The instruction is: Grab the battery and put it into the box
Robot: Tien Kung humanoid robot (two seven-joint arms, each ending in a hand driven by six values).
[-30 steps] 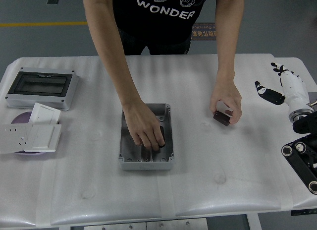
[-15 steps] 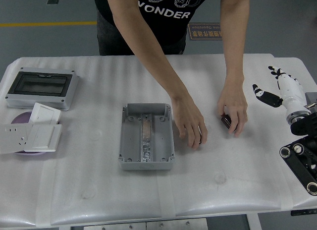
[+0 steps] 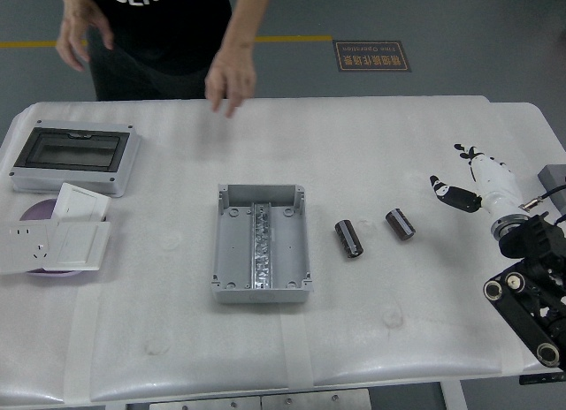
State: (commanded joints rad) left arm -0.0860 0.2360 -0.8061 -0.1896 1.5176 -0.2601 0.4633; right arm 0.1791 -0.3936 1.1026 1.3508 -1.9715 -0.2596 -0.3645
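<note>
Two dark cylindrical batteries lie on the white table (image 3: 407,339): one battery (image 3: 348,238) just right of the box, the other battery (image 3: 400,223) a little further right. The grey open box (image 3: 225,270) sits mid-table with only a metal rail inside. My right hand (image 3: 462,178), white with black fingertips, hovers at the right edge, fingers spread and holding nothing, a short way right of the second battery. The person stands at the far left side, hands lifted off the table. My left arm does not show.
At the left stand a grey enclosure with a dark window (image 3: 75,155), a white wall socket (image 3: 34,244) and white switch plates (image 3: 80,203) over a purple disc. A grey object (image 3: 554,178) pokes in at the right edge.
The person set both batteries down right of the box, withdrew both hands and stepped away to the far left. My right hand has moved slightly left and down toward the batteries.
</note>
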